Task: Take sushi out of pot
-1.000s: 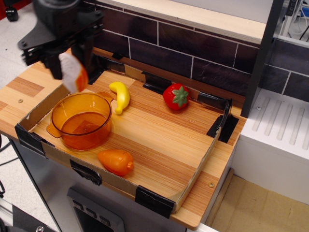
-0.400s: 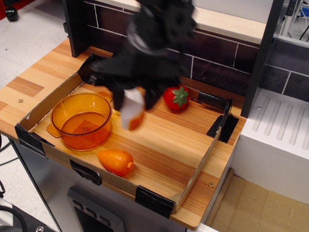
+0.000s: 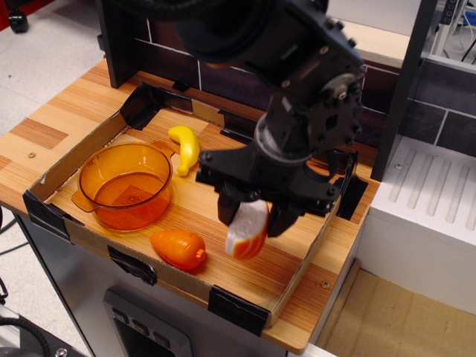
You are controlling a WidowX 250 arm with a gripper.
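The sushi [image 3: 248, 230] is a white rice piece with an orange striped top. My gripper [image 3: 251, 217] is shut on it and holds it upright above the right half of the wooden tray floor. The orange translucent pot [image 3: 125, 185] stands empty at the tray's left, well apart from the gripper. The black arm hides the strawberry area behind it.
A yellow banana toy [image 3: 185, 147] lies behind the pot. A plain orange carrot-shaped toy [image 3: 178, 248] lies at the tray's front edge, left of the sushi. Cardboard tray walls [image 3: 297, 281] with black corner tape ring the floor. A white rack [image 3: 431, 201] stands to the right.
My gripper has carried the sushi from above the pot's far rim rightward across the tray and down toward the front right. The arm now covers the red strawberry.
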